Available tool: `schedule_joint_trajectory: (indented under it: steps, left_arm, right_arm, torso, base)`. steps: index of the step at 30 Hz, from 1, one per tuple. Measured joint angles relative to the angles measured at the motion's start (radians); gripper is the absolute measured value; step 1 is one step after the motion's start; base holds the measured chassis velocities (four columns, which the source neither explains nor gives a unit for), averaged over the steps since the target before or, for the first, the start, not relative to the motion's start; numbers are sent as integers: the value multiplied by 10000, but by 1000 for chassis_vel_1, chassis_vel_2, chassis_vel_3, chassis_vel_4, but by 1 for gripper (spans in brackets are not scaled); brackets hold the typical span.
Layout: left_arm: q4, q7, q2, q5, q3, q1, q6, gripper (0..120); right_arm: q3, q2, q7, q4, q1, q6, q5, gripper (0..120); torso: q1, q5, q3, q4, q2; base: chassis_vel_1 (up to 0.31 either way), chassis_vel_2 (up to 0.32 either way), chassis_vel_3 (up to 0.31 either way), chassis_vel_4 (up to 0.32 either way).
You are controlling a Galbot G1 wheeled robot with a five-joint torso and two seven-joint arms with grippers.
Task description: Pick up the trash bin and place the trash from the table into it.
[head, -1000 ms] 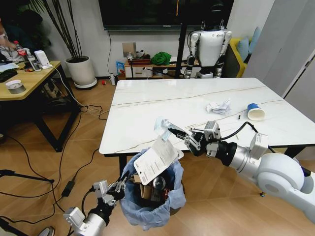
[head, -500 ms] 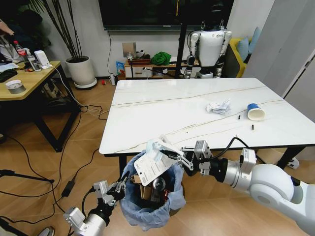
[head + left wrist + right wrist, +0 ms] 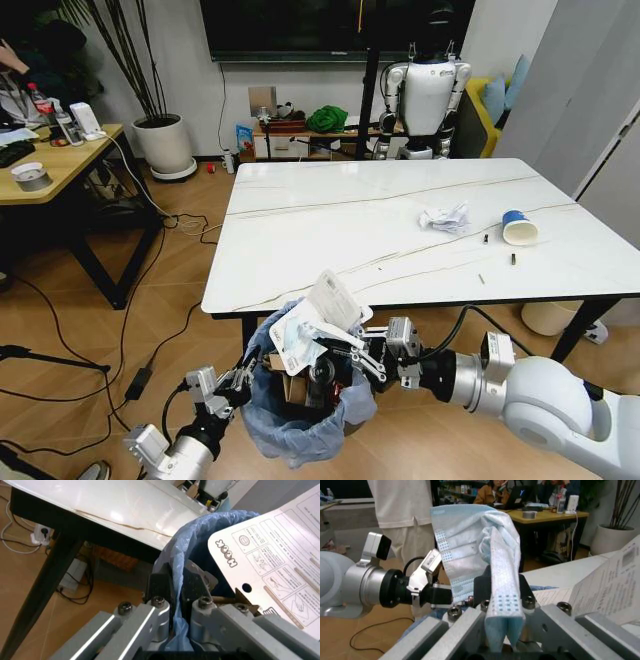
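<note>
Head view, from the left: my left gripper [image 3: 237,383] sits low at the near left, its jaws pressed together on the rim of the trash bin [image 3: 300,425]. The left wrist view shows this closely, with the crinkled light-blue bag liner [image 3: 176,573] pinched between my two fingers [image 3: 159,587]. The bin hangs just in front of the table's near edge, over the wooden floor, and holds brown cardboard [image 3: 292,386] and other litter I cannot make out.

A white printed sheet [image 3: 333,301] stands tilted out of the bin's mouth. Just beside it, over the opening, my right gripper [image 3: 322,342] reaches in from the right, jaws clamped on a pale blue face mask [image 3: 294,338]. In the right wrist view the folded mask [image 3: 479,555] rises from between my fingers [image 3: 485,585], and my left gripper [image 3: 427,583] shows beyond it.

Farther right, the table [image 3: 330,215] carries crumpled white paper [image 3: 444,217] and, near the right edge, a blue-and-white paper cup [image 3: 518,227] lying on its side, the two well apart from the bin.
</note>
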State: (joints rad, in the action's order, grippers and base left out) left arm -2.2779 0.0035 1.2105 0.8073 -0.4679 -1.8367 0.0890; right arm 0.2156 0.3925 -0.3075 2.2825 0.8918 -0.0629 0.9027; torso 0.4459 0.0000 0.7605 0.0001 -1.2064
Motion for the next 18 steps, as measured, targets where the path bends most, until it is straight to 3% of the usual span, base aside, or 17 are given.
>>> schedule_joint_trajectory:
  steps: [3, 18]
  left_arm:
    - [29, 0, 7, 9, 15, 23, 0, 0]
    - [209, -60, -32, 139, 64, 250, 25, 0]
  right_arm:
    - [26, 29, -4, -61, -29, 0, -87, 2]
    - [41, 31, -44, -262, -8, -21, -281, 58]
  torso:
    - [0, 0, 0, 0, 0]
    - [1, 0, 0, 0, 0]
  base:
    - [0, 0, 0, 0]
    - [0, 0, 0, 0]
